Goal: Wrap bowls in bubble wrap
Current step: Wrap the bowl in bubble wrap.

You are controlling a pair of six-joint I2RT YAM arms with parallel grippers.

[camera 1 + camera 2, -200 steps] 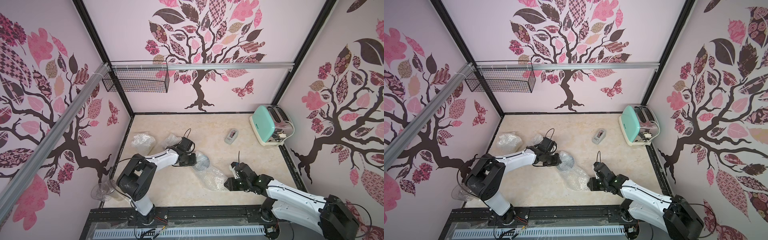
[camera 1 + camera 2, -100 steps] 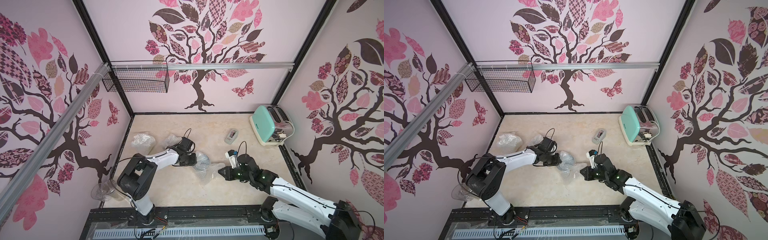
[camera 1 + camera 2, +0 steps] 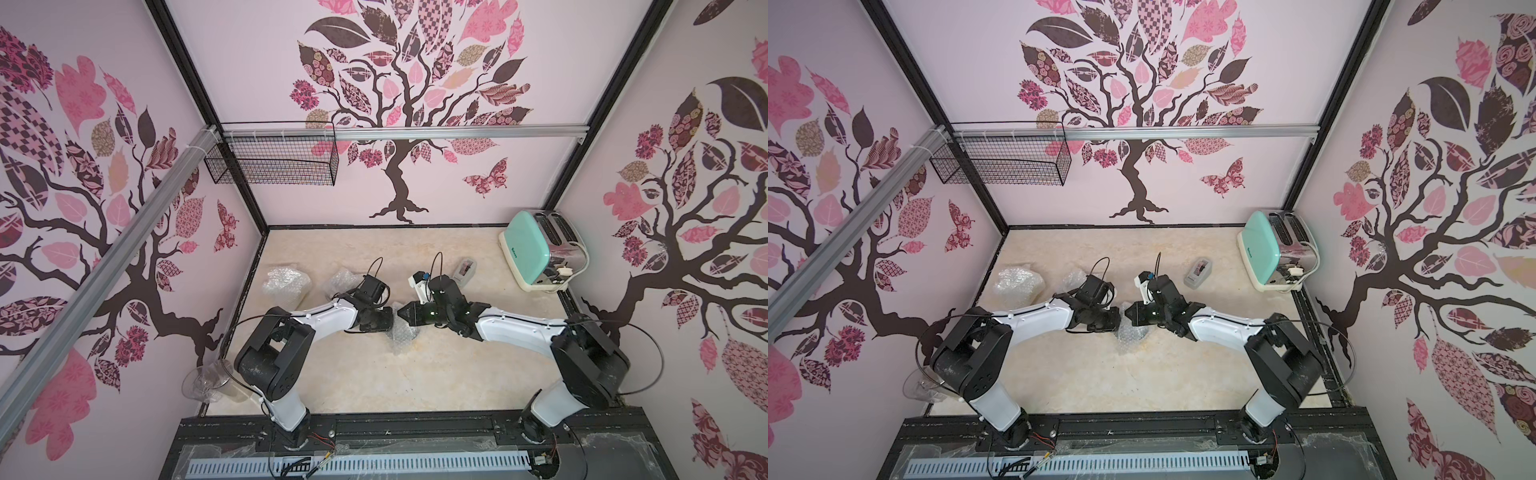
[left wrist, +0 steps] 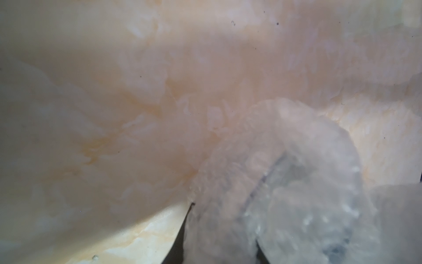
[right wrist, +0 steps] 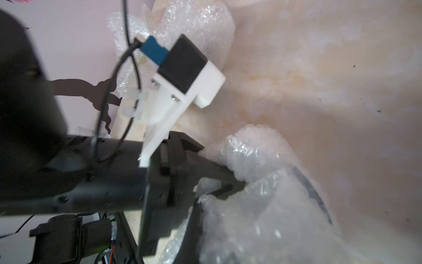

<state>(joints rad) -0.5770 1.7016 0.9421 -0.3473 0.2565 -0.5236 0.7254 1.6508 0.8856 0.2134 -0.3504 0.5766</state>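
Beige marbled tabletop, both arms reaching in to meet at its middle. Two finished-looking bundles of bubble wrap sit close together, towards the left back corner.

At the meeting point lies a clear, whitish bubble wrap sheet, crumpled and partly folded up. Under it is a small round ceramic bowl, seen only as a dark curved rim through the plastic, so its pattern cannot be told.

Left gripper: in the right wrist view its black fingers are clamped over wrap and what looks like the bowl's edge. It is gripping.

Right gripper: jaws closed, tip right against the left gripper at the wrap. Whether a fold is pinched between them does not show.

Judgement: mid-fold on the third bowl, wrap not yet closed round.

Risks:
- The grippers are nearly touching — any inward move could knock them together.
- If the right jaws hold nothing, the stiff fold springs back open.
- A pull across the left clamp could tip or drag the bowl — ceramic, so it may chip.
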